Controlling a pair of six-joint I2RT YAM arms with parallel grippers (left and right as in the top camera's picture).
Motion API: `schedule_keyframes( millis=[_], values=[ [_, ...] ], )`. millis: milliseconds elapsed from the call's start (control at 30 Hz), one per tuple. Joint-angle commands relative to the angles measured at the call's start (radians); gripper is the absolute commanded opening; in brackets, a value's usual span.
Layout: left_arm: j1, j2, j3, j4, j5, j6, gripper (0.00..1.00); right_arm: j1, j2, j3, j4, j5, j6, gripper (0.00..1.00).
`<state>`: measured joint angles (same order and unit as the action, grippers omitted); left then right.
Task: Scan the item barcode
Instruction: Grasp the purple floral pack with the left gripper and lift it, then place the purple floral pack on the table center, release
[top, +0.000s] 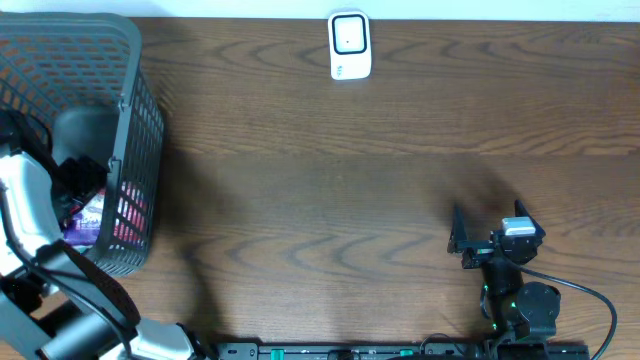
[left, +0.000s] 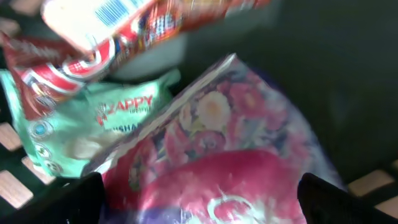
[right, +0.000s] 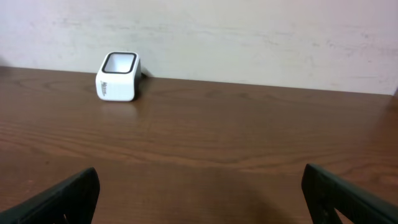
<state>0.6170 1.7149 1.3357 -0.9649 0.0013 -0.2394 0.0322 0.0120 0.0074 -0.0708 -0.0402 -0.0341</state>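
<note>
Dark brown wooden worktop (top: 350, 180), pale wall (right: 249, 37) behind it. You've got one white scanner (top: 349, 45) standing at the far edge, mid-width, window facing up. The right wrist view has the same scanner (right: 118, 76) up against the wall, off to the left.

One dark mesh basket (top: 140, 110) sits at the far left corner. Your left arm reaches down into it from the near side.

Two hands, both with fingers spread wide. The left hand (left: 200, 186) is down inside the basket, holding nothing. Its two dark fingers (left: 93, 190) show at the bottom corners of the left wrist view. Right hand (top: 488, 218) hangs over bare worktop at the near right, well apart from scanner and basket. It is empty too, with wood showing between the fingertips (right: 81, 186).

The items are all in the basket. I count three packets in the left wrist view:
- One pink floral packet (left: 236, 143) lies directly between the left fingers; I can't tell if it touches them.
- One green packet (left: 118, 112) lies beside it on the left, partly tucked under it.
- One red-and-white packet (left: 134, 28) lies above those, with one barcode (left: 114, 9) facing the camera.

The blur is heavy, so the red-and-white one may be two packets. From overhead only a pink and purple patch (top: 95, 215) shows through the mesh.
</note>
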Motion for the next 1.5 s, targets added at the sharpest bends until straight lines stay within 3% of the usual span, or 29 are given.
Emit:
schedule_keyframes(
  millis=[0, 233, 267, 300, 367, 433, 567, 800, 1133, 1467],
  values=[
    [-0.001, 0.042, -0.006, -0.037, 0.014, -0.006, 0.98, 0.009, -0.003, -0.001, -0.004, 0.001, -0.008, 0.99],
    [-0.001, 0.096, -0.006, -0.063, 0.014, -0.006, 0.98, 0.009, -0.003, -0.001, -0.004, 0.001, -0.008, 0.99],
    [-0.001, 0.098, -0.006, -0.063, 0.014, -0.006, 0.93, 0.009, -0.003, -0.001, -0.004, 0.001, -0.008, 0.99],
    [-0.001, 0.098, -0.006, -0.064, 0.014, -0.006, 0.83, 0.009, -0.003, -0.001, -0.004, 0.001, -0.008, 0.99],
    [-0.001, 0.098, -0.006, -0.068, 0.014, -0.006, 0.76, 0.009, -0.003, -0.001, -0.004, 0.001, -0.008, 0.99],
    [-0.001, 0.098, -0.006, -0.071, 0.014, -0.006, 0.58, 0.009, -0.003, -0.001, -0.004, 0.001, -0.008, 0.99],
    [-0.001, 0.097, -0.006, -0.074, 0.014, -0.006, 0.08, 0.009, -0.003, -0.001, -0.004, 0.001, -0.008, 0.99],
    [0.000, 0.083, 0.052, -0.103, 0.032, -0.006, 0.08, 0.009, -0.003, -0.001, -0.004, 0.001, -0.008, 0.99],
    [0.000, -0.113, 0.259, -0.003, 0.331, -0.011, 0.08, 0.009, -0.003, -0.001, -0.004, 0.001, -0.008, 0.99],
    [-0.006, -0.393, 0.284, 0.267, 0.332, -0.341, 0.07, 0.009, -0.003, -0.001, -0.004, 0.001, -0.008, 0.99]
  ],
)
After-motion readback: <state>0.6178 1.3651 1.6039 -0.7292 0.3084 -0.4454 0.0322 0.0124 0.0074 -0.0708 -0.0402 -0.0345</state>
